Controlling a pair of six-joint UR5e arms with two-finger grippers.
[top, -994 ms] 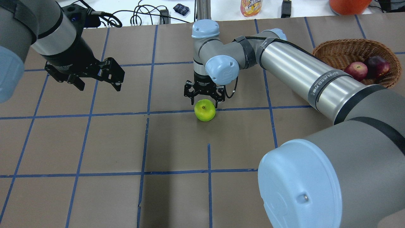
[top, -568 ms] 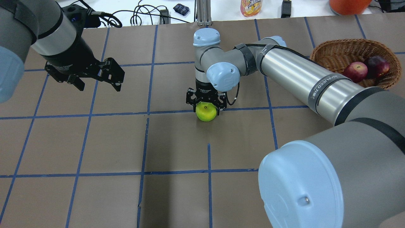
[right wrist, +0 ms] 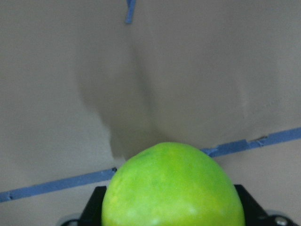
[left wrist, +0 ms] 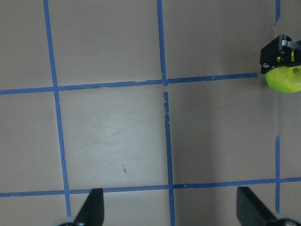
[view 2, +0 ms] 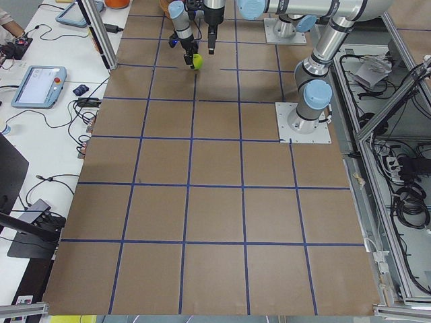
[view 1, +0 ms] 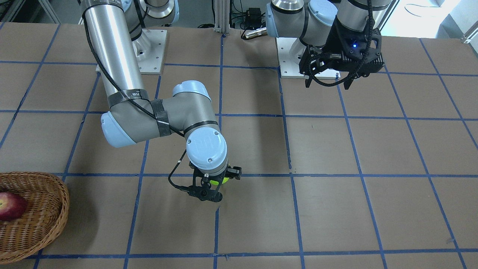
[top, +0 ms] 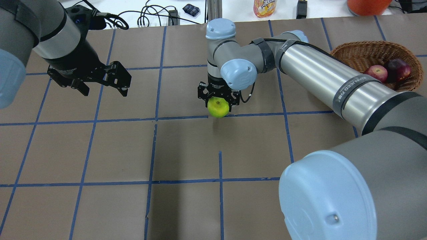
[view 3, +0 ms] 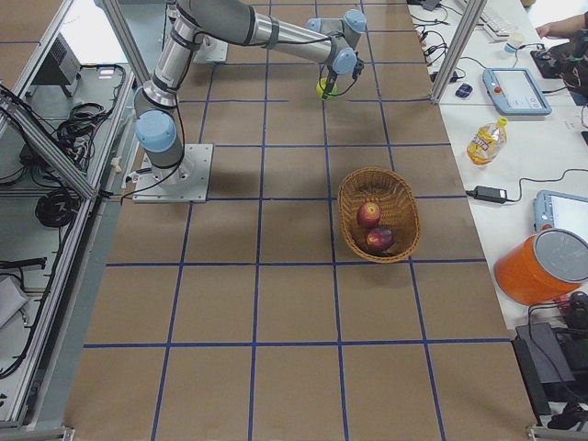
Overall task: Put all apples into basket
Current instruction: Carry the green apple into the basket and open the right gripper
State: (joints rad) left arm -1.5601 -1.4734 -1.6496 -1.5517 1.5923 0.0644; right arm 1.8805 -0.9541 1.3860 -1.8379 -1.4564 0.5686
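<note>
The right gripper (top: 218, 100), at the centre of the overhead view, is clamped on the green apple (top: 218, 108), with a finger on each side. The right wrist view shows the apple's shadow on the brown table (top: 186, 150) beneath it. The left gripper (top: 104, 90) hangs at the upper left of the overhead view, its fingers spread apart and holding nothing. At the upper right, the wicker basket (top: 353, 50) holds the red apple (top: 377, 73) and the maroon apple (top: 397, 68) side by side.
</note>
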